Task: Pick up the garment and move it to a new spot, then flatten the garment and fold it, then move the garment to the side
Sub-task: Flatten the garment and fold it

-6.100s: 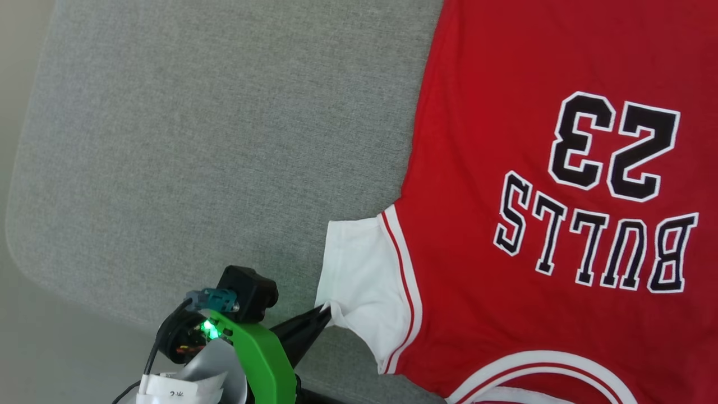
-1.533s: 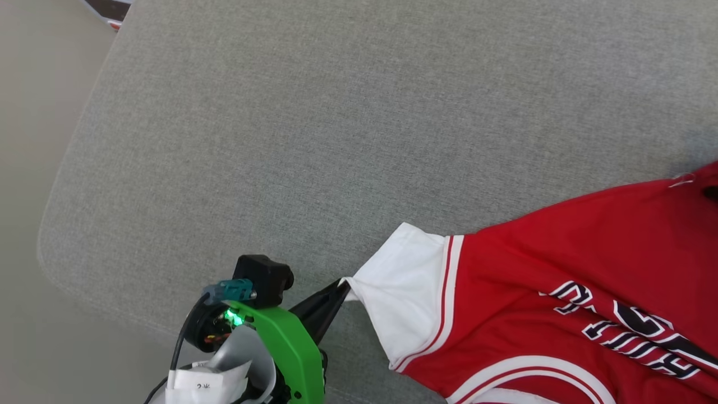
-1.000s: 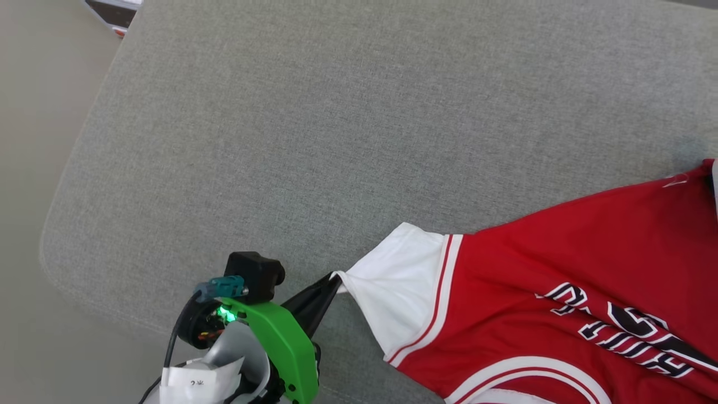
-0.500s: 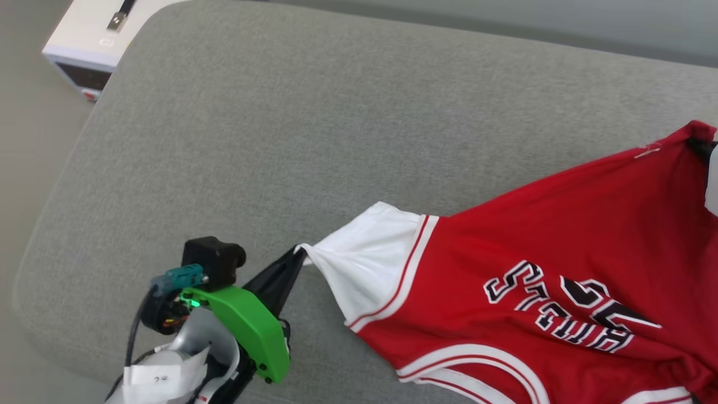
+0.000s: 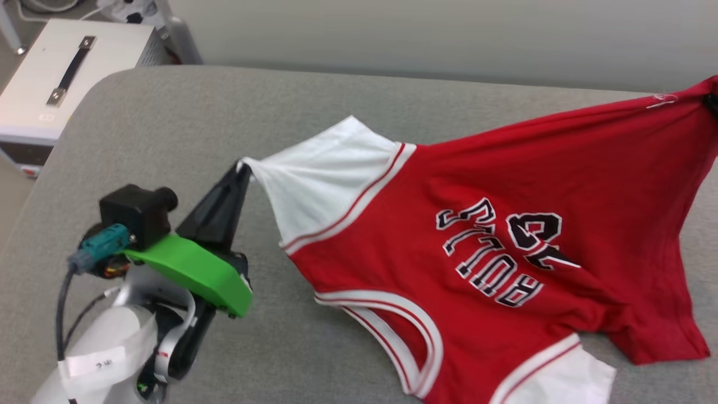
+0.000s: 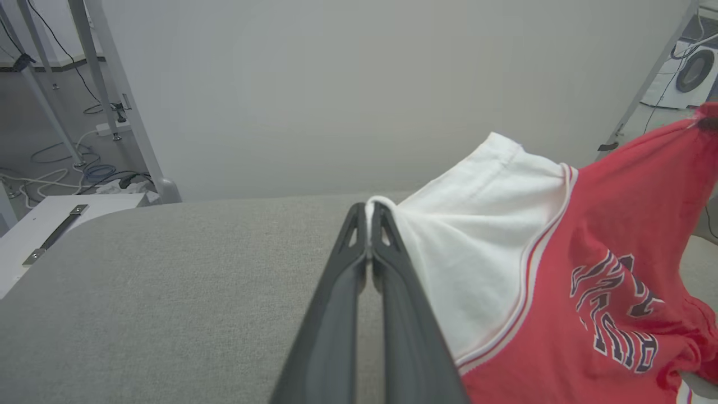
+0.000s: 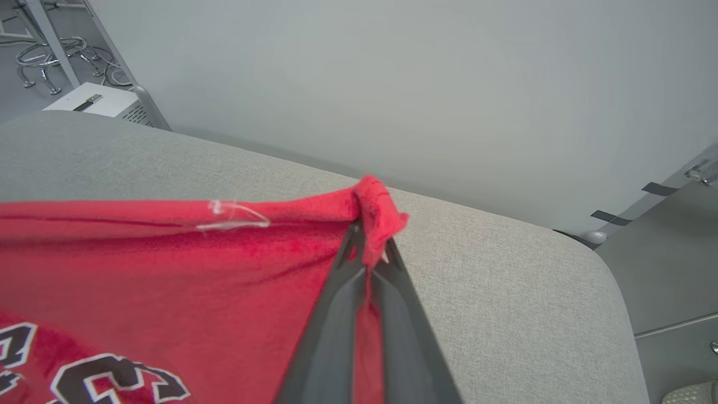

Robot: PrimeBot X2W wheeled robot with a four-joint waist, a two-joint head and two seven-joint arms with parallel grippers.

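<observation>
Head view: left gripper (image 5: pixel 242 166) is closed, tips pinching the edge of the white sleeve (image 5: pixel 320 174) of the shirt (image 5: pixel 589 168). The shirt hangs stretched between that sleeve and a red corner drawn up at the right edge of the view. Its lettered middle sags, and the lower part with the other sleeve lies on the grey cushion (image 5: pixel 168 123). A white box (image 5: pixel 50 84) with a dark handle stands past the cushion's far left corner.

Left wrist view: both fingers (image 6: pixel 331 314) are pressed together toward their tips, and the sleeve edge is caught between the tips and curls over them. The sleeve fans out to the right into the red body, raised clear of the cushion here.

Right wrist view: right gripper (image 7: pixel 368 247) is clamped on a bunched red corner of the shirt, with a tuft standing above the tips. The cloth runs taut leftward from the grip. There is cushion beneath and a pale wall (image 7: pixel 392 84) behind.
</observation>
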